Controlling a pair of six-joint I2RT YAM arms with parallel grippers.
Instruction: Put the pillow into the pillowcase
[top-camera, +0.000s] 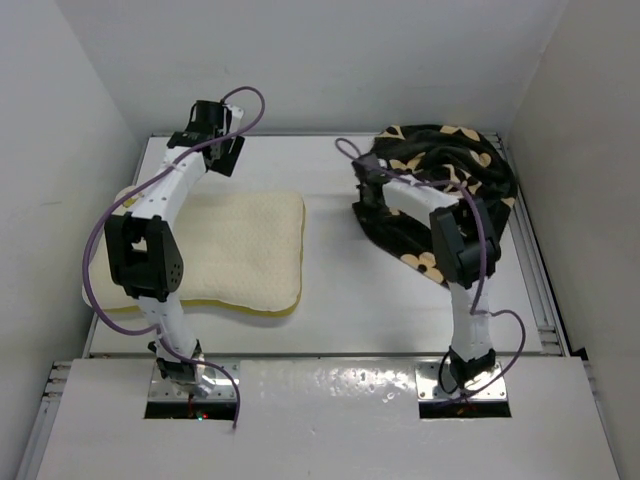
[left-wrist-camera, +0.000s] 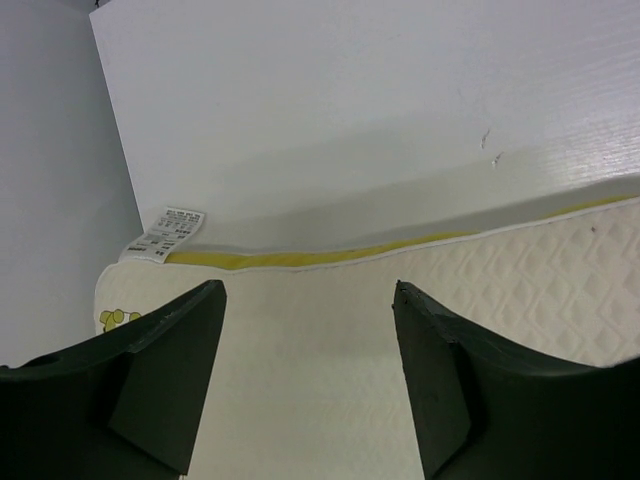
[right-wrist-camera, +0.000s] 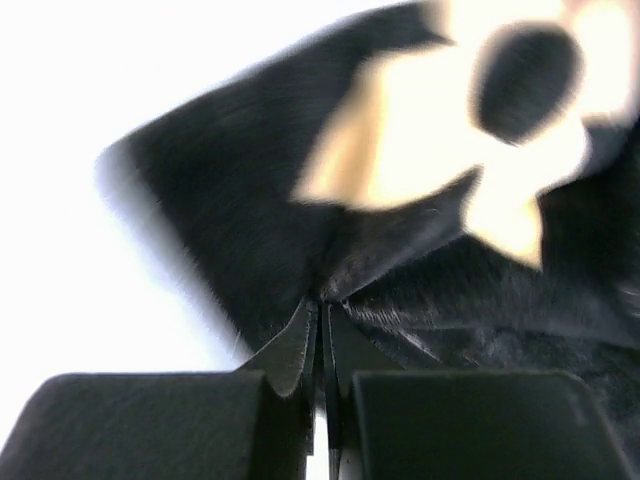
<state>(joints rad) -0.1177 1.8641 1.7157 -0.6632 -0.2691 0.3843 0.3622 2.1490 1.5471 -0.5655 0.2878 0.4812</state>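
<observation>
Top view, pillow: you have the large cream-white quilted rectangular pillow (top-camera: 240, 250) lying flat on the left half of the white table (top-camera: 330, 310), with a yellow-green band along its near edge.
Top view, pillowcase: the black plush pillowcase (top-camera: 470, 150) with tan flower motifs sits bunched in a heap on the right half, well apart from the pillow.
Top view, arms: your left gripper (top-camera: 215, 135) hangs over the pillow's far edge. Your right gripper (top-camera: 368, 185) is at the heap's left edge.
Left wrist, claw: your left gripper (left-wrist-camera: 307, 290) stands spread above the pillow (left-wrist-camera: 330, 380).
Left wrist, details: you can see the yellow-green side band (left-wrist-camera: 300, 258), a white printed label (left-wrist-camera: 165, 232) at the corner and a small yellow-green logo (left-wrist-camera: 118, 318).
Right wrist, claw: your right gripper (right-wrist-camera: 320, 305) is pressed together, pinching a fold of the pillowcase (right-wrist-camera: 240, 190). A tan flower (right-wrist-camera: 500, 130) shows blurred above it.
</observation>
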